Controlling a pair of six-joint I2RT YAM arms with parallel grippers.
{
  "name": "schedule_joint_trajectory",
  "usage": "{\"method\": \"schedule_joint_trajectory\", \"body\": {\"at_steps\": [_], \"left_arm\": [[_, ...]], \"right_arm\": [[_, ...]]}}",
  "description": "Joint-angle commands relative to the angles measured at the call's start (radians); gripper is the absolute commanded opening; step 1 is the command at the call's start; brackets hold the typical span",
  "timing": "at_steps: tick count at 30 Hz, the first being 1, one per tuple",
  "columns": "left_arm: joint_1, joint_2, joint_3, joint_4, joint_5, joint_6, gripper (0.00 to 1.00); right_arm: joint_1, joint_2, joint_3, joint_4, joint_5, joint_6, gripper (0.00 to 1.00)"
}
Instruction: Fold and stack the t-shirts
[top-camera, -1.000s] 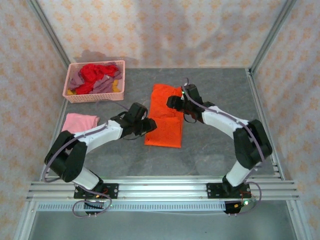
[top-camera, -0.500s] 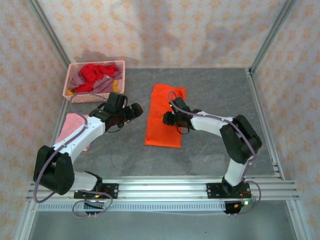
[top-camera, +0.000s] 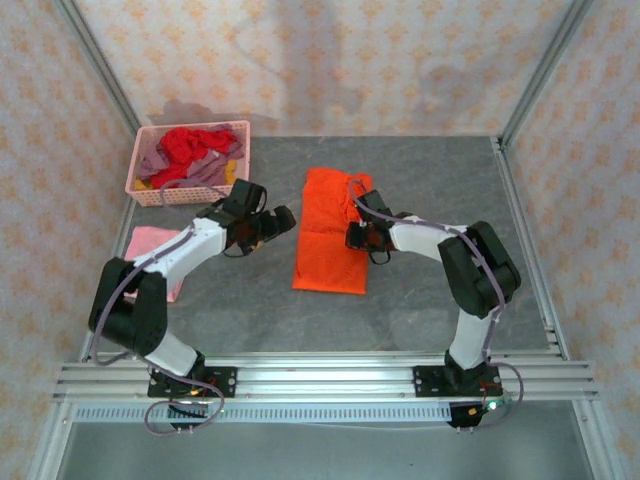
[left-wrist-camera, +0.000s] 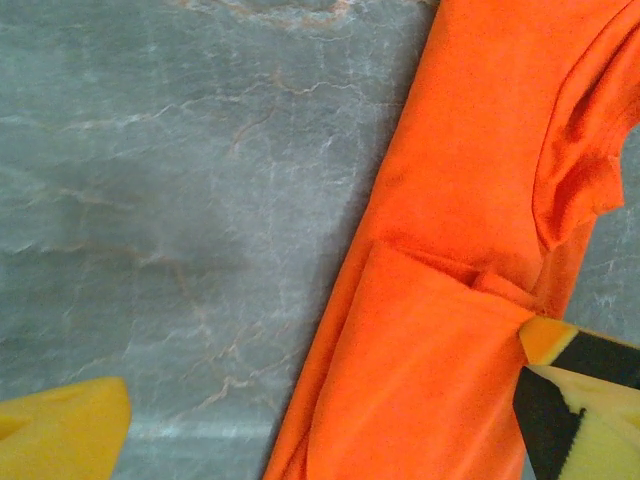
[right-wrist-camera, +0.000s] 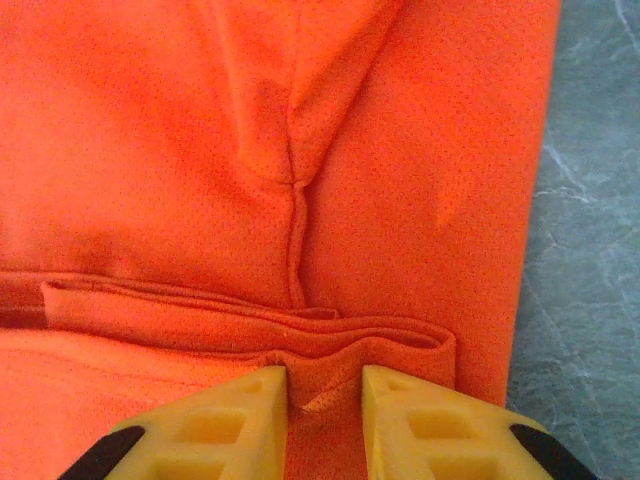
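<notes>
Right hand (right-wrist-camera: 322, 390) pinches fold of bright orange cloth t-shirt (right-wrist-camera: 150, 150); left hand (left-wrist-camera: 315, 415) wide open, empty. I fear shallow pinch drops layers.

The orange t-shirt (right-wrist-camera: 150, 150) is matt, fine-mesh cloth, the table (left-wrist-camera: 150, 200) smooth veined grey stone-look, the right fingers (right-wrist-camera: 230, 425) moulded yellow plastic.

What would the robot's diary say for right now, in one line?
left gripper: open, by orange shirt edge | right gripper: pinching shirt fold | stage: folding
</notes>
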Motion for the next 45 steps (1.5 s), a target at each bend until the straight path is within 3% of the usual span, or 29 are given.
{"method": "schedule_joint_trajectory", "body": {"at_steps": [1, 8, 10, 14, 26, 36, 40, 45], "left_arm": [[-0.002, 0.08, 0.088, 0.046, 0.025, 0.036, 1.0], [-0.008, 0.329, 0.346, -0.028, 0.033, 0.079, 0.96], [-0.006, 0.406, 0.414, -0.055, 0.029, 0.086, 0.96], [0.004, 0.449, 0.477, -0.081, 0.013, 0.076, 0.97], [0.057, 0.357, 0.396, -0.065, -0.013, 0.035, 1.0], [0.05, 0.29, 0.326, -0.035, 0.001, 0.039, 1.0], [0.029, 0.255, 0.272, 0.016, 0.015, 0.051, 1.0], [0.004, 0.221, 0.209, 0.069, 0.019, 0.052, 0.99]], "right_arm": [[-0.004, -0.027, 0.029, -0.103, 0.026, -0.122, 0.28], [0.084, -0.196, -0.018, -0.062, 0.143, -0.156, 0.58], [0.146, -0.194, -0.015, -0.043, 0.186, -0.164, 0.73], [0.233, -0.111, 0.04, -0.04, 0.264, -0.169, 0.88], [0.278, 0.105, 0.139, -0.049, 0.244, -0.209, 0.9], [0.334, -0.034, -0.082, -0.059, 0.192, -0.136, 0.83], [0.381, -0.076, -0.126, -0.054, 0.199, -0.082, 0.83], [0.396, -0.145, -0.147, -0.062, 0.248, -0.131, 0.85]]}}
